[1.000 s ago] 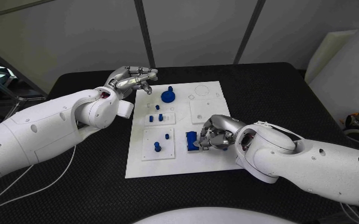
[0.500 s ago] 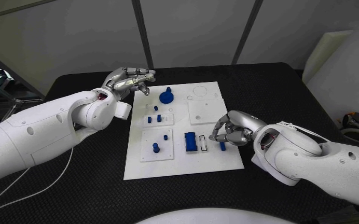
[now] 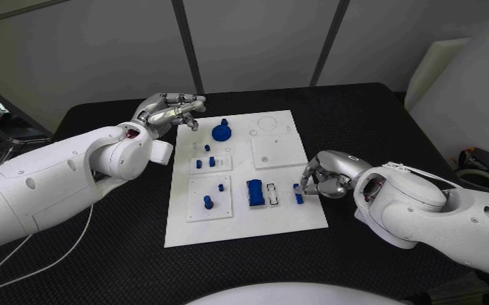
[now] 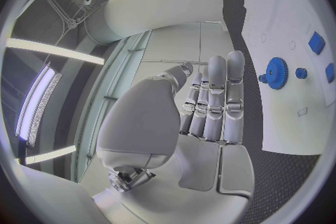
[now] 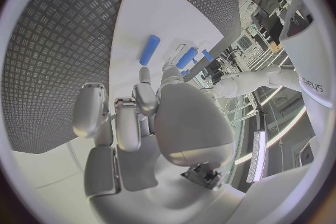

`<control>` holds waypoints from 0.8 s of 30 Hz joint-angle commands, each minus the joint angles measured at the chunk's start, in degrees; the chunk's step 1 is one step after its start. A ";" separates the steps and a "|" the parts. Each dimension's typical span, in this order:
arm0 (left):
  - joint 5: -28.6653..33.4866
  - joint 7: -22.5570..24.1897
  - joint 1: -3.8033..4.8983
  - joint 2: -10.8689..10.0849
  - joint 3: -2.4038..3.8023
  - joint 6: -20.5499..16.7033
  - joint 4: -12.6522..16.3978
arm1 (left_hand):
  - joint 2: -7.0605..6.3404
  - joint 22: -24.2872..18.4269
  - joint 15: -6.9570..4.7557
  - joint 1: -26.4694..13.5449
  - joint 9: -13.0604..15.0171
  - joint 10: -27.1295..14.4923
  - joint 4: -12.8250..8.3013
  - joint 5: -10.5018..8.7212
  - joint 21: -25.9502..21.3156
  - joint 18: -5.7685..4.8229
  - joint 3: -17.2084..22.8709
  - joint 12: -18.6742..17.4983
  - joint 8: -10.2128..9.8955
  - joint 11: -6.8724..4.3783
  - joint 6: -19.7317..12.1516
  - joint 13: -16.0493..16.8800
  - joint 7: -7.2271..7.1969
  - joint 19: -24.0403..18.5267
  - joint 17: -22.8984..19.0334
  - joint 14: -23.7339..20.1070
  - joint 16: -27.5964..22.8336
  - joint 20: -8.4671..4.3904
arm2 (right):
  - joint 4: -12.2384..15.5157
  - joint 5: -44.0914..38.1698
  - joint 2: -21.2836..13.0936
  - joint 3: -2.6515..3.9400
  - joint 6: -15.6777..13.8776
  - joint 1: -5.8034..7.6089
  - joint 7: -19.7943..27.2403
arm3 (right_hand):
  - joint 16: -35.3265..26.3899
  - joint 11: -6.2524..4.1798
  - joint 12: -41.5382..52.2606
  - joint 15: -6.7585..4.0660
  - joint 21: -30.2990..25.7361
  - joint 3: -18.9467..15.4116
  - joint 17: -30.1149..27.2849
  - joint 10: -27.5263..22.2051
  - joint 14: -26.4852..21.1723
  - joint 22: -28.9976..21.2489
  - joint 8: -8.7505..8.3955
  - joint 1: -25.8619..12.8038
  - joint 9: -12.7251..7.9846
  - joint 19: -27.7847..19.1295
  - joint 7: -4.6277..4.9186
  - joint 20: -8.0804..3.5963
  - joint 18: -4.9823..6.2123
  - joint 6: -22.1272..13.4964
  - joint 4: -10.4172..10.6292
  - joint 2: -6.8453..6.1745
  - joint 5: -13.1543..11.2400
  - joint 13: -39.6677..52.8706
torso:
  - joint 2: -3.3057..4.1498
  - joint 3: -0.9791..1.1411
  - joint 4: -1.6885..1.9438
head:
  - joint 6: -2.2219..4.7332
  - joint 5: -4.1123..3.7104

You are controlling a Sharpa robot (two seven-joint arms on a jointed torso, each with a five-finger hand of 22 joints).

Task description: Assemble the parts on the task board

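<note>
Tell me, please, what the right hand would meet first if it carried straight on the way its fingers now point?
Probably the small blue part just ahead of the right hand, near the task board edge; whether the fingers already touch it is unclear.

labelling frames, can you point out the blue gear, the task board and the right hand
blue gear (image 3: pixel 222 133), head view, on its round face
task board (image 3: pixel 280 151), head view, on a bare white patch
right hand (image 3: pixel 324 178), head view, on the middle of the hand

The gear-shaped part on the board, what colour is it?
Blue gear-shaped part on the white task board; clearest in left wrist view.
</note>
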 commanded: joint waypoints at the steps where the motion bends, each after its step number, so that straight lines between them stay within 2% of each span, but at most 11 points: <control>1: -0.12 0.23 0.09 0.04 0.03 0.50 0.15 | 0.18 -0.06 0.05 -0.56 -0.03 -0.47 0.19 -0.21 -0.26 -0.60 -0.09 0.20 0.26 0.09 -0.42 0.07 0.10 0.00 -0.06 -0.49 0.31 0.37 | -0.37 -4.00 0.31 0.01 4.37 0.02 -1.42 | -0.26 0.30 -0.24 0.44 -0.43 -0.54 6.68 0.07 4.22 -0.11 -0.21 -0.88 -0.02 -0.33 -0.02 0.26 0.16 0.46 0.02 0.06 -0.23 0.10 | -0.07 -0.04 0.19 | -0.03 -0.19; 8: -0.12 0.26 0.08 0.06 0.03 0.54 0.14 | 0.18 -0.06 0.05 -0.56 -0.03 -0.47 0.19 -0.21 -0.26 -0.60 -0.09 0.20 0.26 0.09 -0.42 0.07 0.10 0.00 -0.06 -0.49 0.31 0.37 | -1.90 -5.03 2.26 -0.03 5.67 -0.15 -1.58 | -0.35 0.27 -0.27 0.43 -0.57 -1.19 6.55 0.07 4.19 -0.24 -0.30 -1.90 0.06 -0.43 -0.09 0.26 0.19 0.70 0.10 0.07 -0.28 0.13 | -0.02 0.01 0.21 | -0.07 0.01; 15: -0.12 0.24 0.08 0.03 0.03 0.54 0.12 | 0.18 -0.06 0.05 -0.56 -0.03 -0.47 0.19 -0.21 -0.26 -0.60 -0.09 0.20 0.26 0.09 -0.42 0.07 0.10 0.00 -0.06 -0.49 0.31 0.37 | -2.46 -6.46 3.15 -0.04 6.40 -1.28 -1.73 | -0.37 0.22 -0.29 0.41 -0.61 -1.26 6.54 0.05 4.19 -0.29 -0.22 -1.92 0.14 -0.46 -0.16 0.26 0.21 0.88 0.02 0.13 -0.30 0.13 | 0.04 0.00 0.14 | -0.20 0.01; 19: -0.12 0.22 0.08 0.07 0.03 0.57 0.09 | 0.18 -0.06 0.05 -0.56 -0.03 -0.47 0.19 -0.21 -0.26 -0.60 -0.09 0.20 0.26 0.09 -0.42 0.07 0.10 0.00 -0.06 -0.49 0.31 0.37 | -2.77 -7.24 3.70 -0.04 7.11 -1.51 -1.82 | -0.38 0.05 -0.29 0.29 -0.66 -1.19 6.55 0.02 4.20 -0.31 0.00 -1.17 0.35 -0.48 -0.35 0.19 0.22 1.31 -0.36 0.30 -0.22 0.18 | 0.00 -0.01 0.15 | -0.27 0.01; 24: -0.12 0.14 0.08 0.05 0.03 0.62 0.08 | 0.18 -0.06 0.05 -0.56 -0.03 -0.47 0.19 -0.21 -0.26 -0.60 -0.09 0.20 0.26 0.09 -0.42 0.07 0.10 0.00 -0.06 -0.49 0.31 0.37 | -3.24 -10.56 4.35 -0.05 9.45 -1.67 -2.08 | -0.39 -0.09 -0.36 0.12 -0.76 -1.02 6.58 -0.09 4.21 -0.37 0.06 0.97 0.65 -0.53 -0.46 0.03 0.24 1.40 -1.35 0.11 -0.02 0.22 | -0.02 0.01 0.18 | -0.41 0.06</control>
